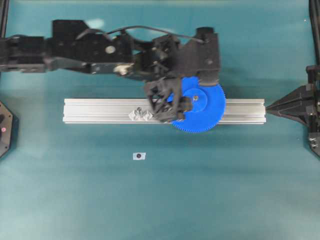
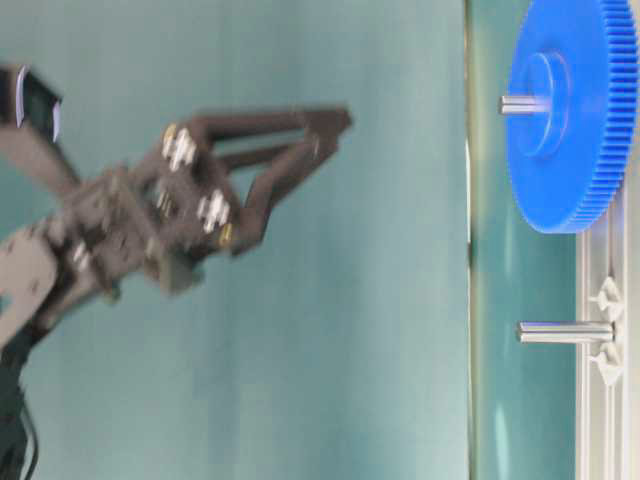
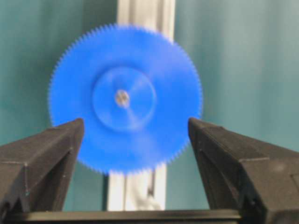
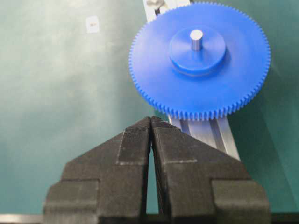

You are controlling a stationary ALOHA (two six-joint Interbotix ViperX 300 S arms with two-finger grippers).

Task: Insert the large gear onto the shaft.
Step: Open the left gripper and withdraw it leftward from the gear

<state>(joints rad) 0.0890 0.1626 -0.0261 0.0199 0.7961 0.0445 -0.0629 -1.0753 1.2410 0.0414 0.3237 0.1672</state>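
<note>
The large gear (image 1: 202, 110) is blue and lies flat on the aluminium rail (image 1: 100, 111), threaded over the shaft (image 4: 196, 39), whose grey tip pokes up through the raised hub. My left gripper (image 3: 135, 123) is open; its black fingers (image 3: 46, 158) hover well above the gear without touching it. In the table-level view the left gripper (image 2: 322, 135) is blurred and well clear of the gear (image 2: 570, 110). My right gripper (image 4: 151, 119) is shut on nothing, a short way off the gear's rim, and sits at the rail's right end (image 1: 271, 106).
A second upright pin (image 2: 565, 332) on its shiny winged base (image 1: 140, 115) stands on the rail left of the gear. A small white tag (image 1: 139, 156) lies on the teal mat in front of the rail. Black fixtures sit at the left and right edges.
</note>
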